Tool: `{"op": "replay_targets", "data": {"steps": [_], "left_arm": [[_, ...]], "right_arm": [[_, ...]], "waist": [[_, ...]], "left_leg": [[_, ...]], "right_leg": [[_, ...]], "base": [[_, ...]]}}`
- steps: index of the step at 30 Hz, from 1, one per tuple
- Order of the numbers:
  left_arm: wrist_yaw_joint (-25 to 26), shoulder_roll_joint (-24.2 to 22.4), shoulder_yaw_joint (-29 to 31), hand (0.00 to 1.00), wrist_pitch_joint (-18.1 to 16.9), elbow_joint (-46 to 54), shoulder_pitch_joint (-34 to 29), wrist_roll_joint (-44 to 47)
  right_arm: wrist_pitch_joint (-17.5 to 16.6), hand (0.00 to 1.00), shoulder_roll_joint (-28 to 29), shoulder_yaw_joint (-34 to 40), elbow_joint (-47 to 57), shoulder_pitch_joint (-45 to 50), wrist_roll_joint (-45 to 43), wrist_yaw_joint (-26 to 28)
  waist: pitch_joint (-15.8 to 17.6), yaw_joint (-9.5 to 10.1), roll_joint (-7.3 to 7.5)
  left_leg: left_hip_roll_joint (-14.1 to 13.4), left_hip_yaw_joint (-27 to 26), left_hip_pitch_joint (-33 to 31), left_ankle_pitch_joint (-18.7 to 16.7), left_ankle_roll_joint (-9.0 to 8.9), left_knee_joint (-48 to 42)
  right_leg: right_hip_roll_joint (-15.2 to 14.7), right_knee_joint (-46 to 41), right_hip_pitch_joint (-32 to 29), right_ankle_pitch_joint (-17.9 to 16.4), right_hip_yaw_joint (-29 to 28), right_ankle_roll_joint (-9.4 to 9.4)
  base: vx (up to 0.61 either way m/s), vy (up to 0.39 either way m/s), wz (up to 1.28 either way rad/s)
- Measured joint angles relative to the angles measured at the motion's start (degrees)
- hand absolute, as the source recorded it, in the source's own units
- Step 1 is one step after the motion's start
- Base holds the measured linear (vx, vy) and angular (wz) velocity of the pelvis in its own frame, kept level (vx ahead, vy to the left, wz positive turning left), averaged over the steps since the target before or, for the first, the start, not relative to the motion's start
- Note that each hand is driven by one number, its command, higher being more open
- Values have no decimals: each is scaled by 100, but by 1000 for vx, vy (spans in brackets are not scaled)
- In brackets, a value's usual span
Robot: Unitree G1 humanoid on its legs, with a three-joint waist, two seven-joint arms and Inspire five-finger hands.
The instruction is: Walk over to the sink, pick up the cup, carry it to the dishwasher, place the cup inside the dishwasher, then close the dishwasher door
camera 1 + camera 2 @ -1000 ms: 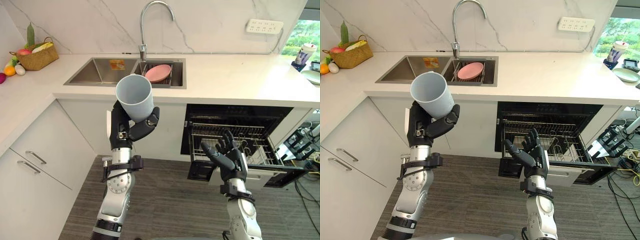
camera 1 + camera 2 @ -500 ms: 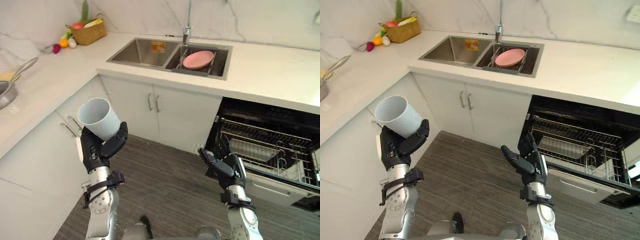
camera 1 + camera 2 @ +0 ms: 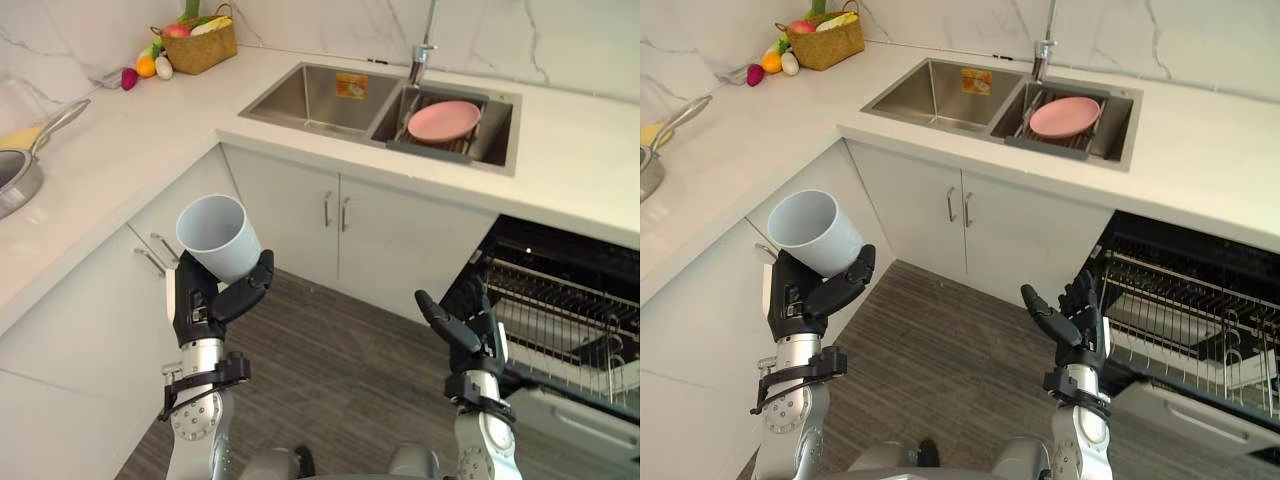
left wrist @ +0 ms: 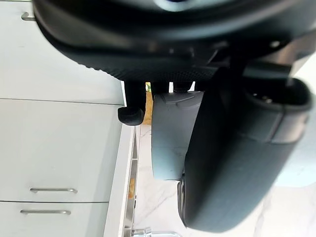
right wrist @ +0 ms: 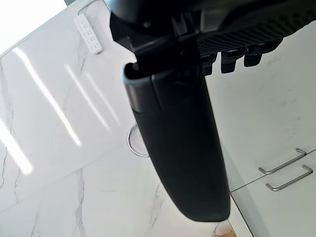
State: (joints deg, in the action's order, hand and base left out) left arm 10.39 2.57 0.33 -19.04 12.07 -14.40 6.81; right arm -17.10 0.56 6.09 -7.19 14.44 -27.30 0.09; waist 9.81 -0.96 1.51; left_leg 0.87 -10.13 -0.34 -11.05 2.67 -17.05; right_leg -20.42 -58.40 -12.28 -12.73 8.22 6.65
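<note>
One pale cup gripped in left hand over grey plank floor; right hand loose-fingered (white counter behind).

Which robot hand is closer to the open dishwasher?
Right. The right hand is open, just beside the dishwasher and its rack. The left hand is far off to the left by the drawers, holding the cup.
</note>
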Motion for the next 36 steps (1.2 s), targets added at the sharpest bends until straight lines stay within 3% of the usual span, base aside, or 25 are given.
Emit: {"op": "replay_targets", "data": {"steps": [2, 4, 6, 7, 8, 9, 10, 11, 15, 16, 17, 18, 20, 21, 23, 25, 27, 29, 30, 34, 36], "left_arm": [[38, 33, 36, 0, -2, 0, 44, 6], [24, 76, 30, 0, -3, -1, 189, 6], [20, 128, 32, 0, -9, -17, 241, 4], [20, 150, 30, 0, -9, -23, 231, 3], [20, 170, 20, 0, -13, -32, 211, 2], [24, 133, -27, 0, -14, -76, 198, -2], [23, 38, -86, 0, -16, -101, 183, -8], [22, 14, -93, 0, -28, -103, 188, -11], [31, 33, -154, 0, -52, -109, 215, -3], [44, 34, -213, 0, -100, -108, 237, -3], [71, 34, -294, 0, -132, -108, 306, -8], [76, 30, -317, 0, -147, -108, 339, -13], [163, -18, -268, 0, -202, -107, 323, -15], [222, -33, -260, 0, -243, -104, 338, -16], [414, -59, -220, 0, -558, -38, 423, -23], [525, -71, -144, 0, -703, 48, 429, -25], [580, -120, -76, 0, -826, 248, 425, -40], [560, -120, -69, 0, -920, 519, 424, -119], [548, -109, -102, 0, -929, 620, 424, -127], [435, 28, -889, 0, -938, 675, 704, -128], [413, 177, -1322, 0, -880, 624, 938, -160]], "right_arm": [[-83, 100, -2, 85, 11, 44, -2, 118], [-209, 100, -6, 269, 103, 80, -11, 182], [-430, 100, -29, 470, 151, 76, -8, 190], [-481, 100, -34, 493, 170, 81, -8, 182], [-587, 100, -72, 492, 231, 94, -7, 166], [-704, 100, -218, 489, 265, 76, 14, 99], [-713, 100, -385, 490, 293, -43, 120, -9], [-792, 100, -312, 468, 404, 59, 229, -134], [-777, 100, -213, 495, 848, 352, 471, -640], [-776, 100, -226, 547, 978, 373, 476, -776], [-779, 100, -229, 678, 1275, 374, 453, -910], [-804, 100, -233, 764, 1462, 368, 446, -965], [-1252, 100, -295, 1200, 2127, 370, 492, -1066], [-1405, 100, -302, 1365, 2309, 371, 485, -1081], [-1971, 100, -426, 1870, 2829, 220, 376, -1103], [-2188, 100, -563, 1893, 2908, 48, 384, -1116], [-2164, 100, -622, 1755, 2797, -81, 402, -1171], [-1989, 100, -630, 1631, 2561, -95, 395, -1284], [-1862, 100, -624, 1597, 2507, -91, 389, -1350], [-1582, 100, -581, 1617, 2687, 8, 227, -1621], [-1532, 100, -479, 1635, 2938, 106, 208, -1627]], "waist": [[38, -7, -88], [39, -62, -90], [41, -159, -89], [27, -161, -57], [9, -177, -30], [2, -153, -130], [34, -115, -362], [45, -123, -427], [33, -367, -512], [-7, -443, -598], [0, -458, -722], [27, -451, -779], [72, -435, -874], [67, -437, -835], [-5, -453, -828], [-26, -444, -809], [-48, -408, -812], [-51, -368, -815], [-56, -374, -823], [-144, -647, -905], [-260, -757, -856]], "left_leg": [[-186, 16, 468, -13, -22, 350], [-272, 66, 660, -99, -64, 423], [-392, 144, 985, -312, -218, 422], [-389, 148, 1077, -402, -295, 402], [-380, 190, 1229, -623, -457, 325], [-489, 218, 1392, -896, -621, 209], [-715, 168, 1496, -1080, -634, 73], [-806, 152, 1507, -1088, -636, -32], [-1095, 82, 1341, -1063, -640, -967], [-1302, 104, 958, -946, -636, -1844], [-1527, 203, 521, -538, -670, -2804], [-1610, 275, 362, -198, -689, -3208], [-1724, 501, 52, 1871, -605, -4129], [-1783, 491, -47, 1932, -552, -4369], [-1948, 176, -511, 958, -174, -4905], [-1820, 232, -608, 482, -163, -4396], [-1359, 868, -617, 116, -248, -3228], [-926, 1690, -574, -14, -343, -2319], [-828, 1846, -563, -11, -347, -2111], [-822, 1546, -496, 184, -503, -1478], [-729, 1279, -237, -93, -650, -1047]], "right_leg": [[500, 736, -332, -272, 301, -244], [752, 1706, -706, -210, 310, -326], [916, 3426, -811, 493, 298, -471], [949, 3839, -772, 693, 333, -492], [956, 4139, -690, 1167, 341, -564], [1028, 3957, -634, 1771, 349, -636], [1198, 3639, -675, 1610, 352, -693], [1280, 3400, -749, 1414, 333, -741], [1547, 2719, -902, 795, 278, -874], [1703, 2710, -873, 707, 287, -929], [1889, 2770, -782, 658, 272, -979], [2008, 2823, -689, 632, 239, -1000], [2327, 3342, 12, 588, -71, -1061], [2364, 3495, 170, 613, -133, -1122], [2475, 3743, 507, 582, -582, -1243], [2528, 3840, 693, 564, -1097, -1277], [2580, 3773, 742, 517, -1794, -1209], [2676, 3578, 669, 451, -2440, -1092], [2706, 3468, 634, 413, -2628, -1027], [2735, 3102, 510, 174, -2681, -624], [2594, 2926, 341, 48, -2685, -417]], "base": [[253, -63, -10], [300, -122, 19], [342, -193, 29], [347, -219, 19], [321, -204, 14], [386, -253, -6], [438, -267, -24], [327, -207, -32], [287, -209, -32], [240, -170, -37], [191, -114, -46], [212, -109, -63], [287, -69, -74], [330, -16, -68], [316, -25, -88], [323, 14, -132], [337, 102, -172], [283, 199, -194], [237, 213, -176], [148, 249, -90], [44, 258, -57]]}}
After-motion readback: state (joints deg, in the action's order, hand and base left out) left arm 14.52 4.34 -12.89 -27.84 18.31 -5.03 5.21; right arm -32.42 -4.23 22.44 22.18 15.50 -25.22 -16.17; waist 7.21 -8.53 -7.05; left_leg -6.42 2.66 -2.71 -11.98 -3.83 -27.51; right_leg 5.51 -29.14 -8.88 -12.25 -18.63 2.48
